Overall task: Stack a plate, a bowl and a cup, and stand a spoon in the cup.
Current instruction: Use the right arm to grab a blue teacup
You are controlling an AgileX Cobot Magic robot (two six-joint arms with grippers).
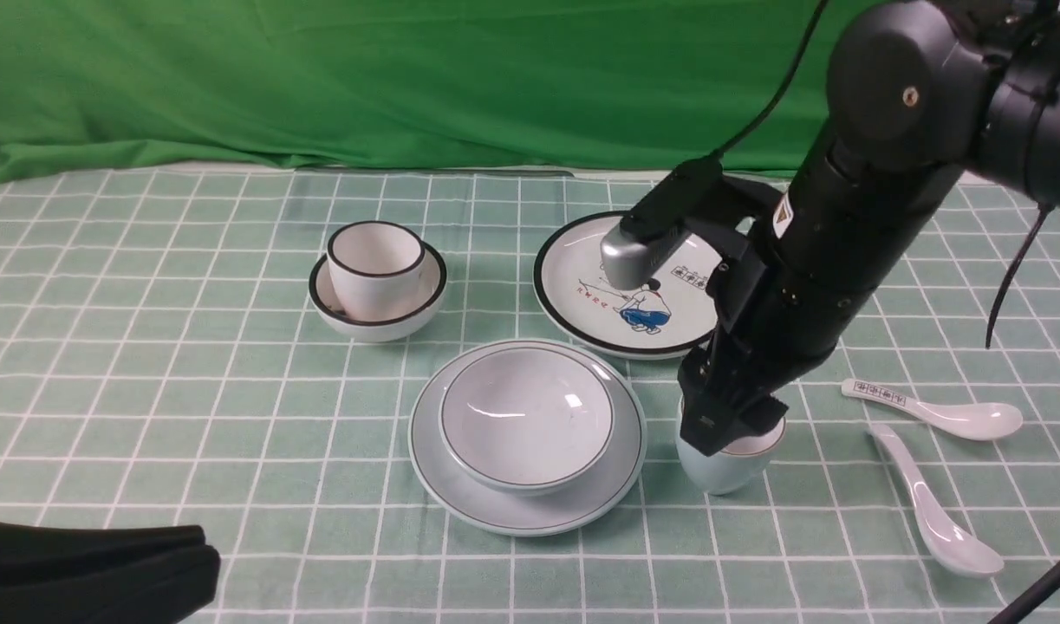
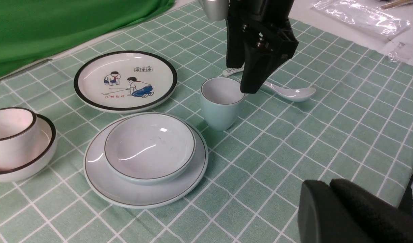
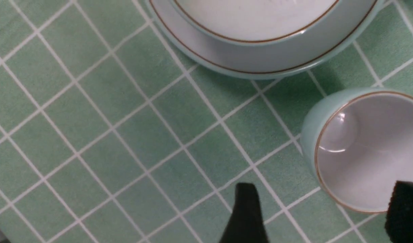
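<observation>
The pale bowl [image 1: 526,416] sits inside the plain pale plate [image 1: 460,494] at the table's middle front. The small pale cup [image 1: 725,464] stands upright just right of the plate. My right gripper [image 1: 729,429] is open and hangs right over the cup's rim. In the right wrist view [image 3: 324,189], one finger is over the cloth beside the cup [image 3: 361,152] and the other is over its mouth. The plain white spoon [image 1: 928,507] lies at the front right. My left gripper [image 1: 204,563] is shut and empty at the front left.
A black-rimmed cup in a black-rimmed bowl [image 1: 378,286] stands at the back left. The cartoon plate [image 1: 582,295] lies behind the pale stack. A spoon with printed marks [image 1: 937,412] lies right of the cup. The green backdrop [image 1: 408,78] closes the far edge.
</observation>
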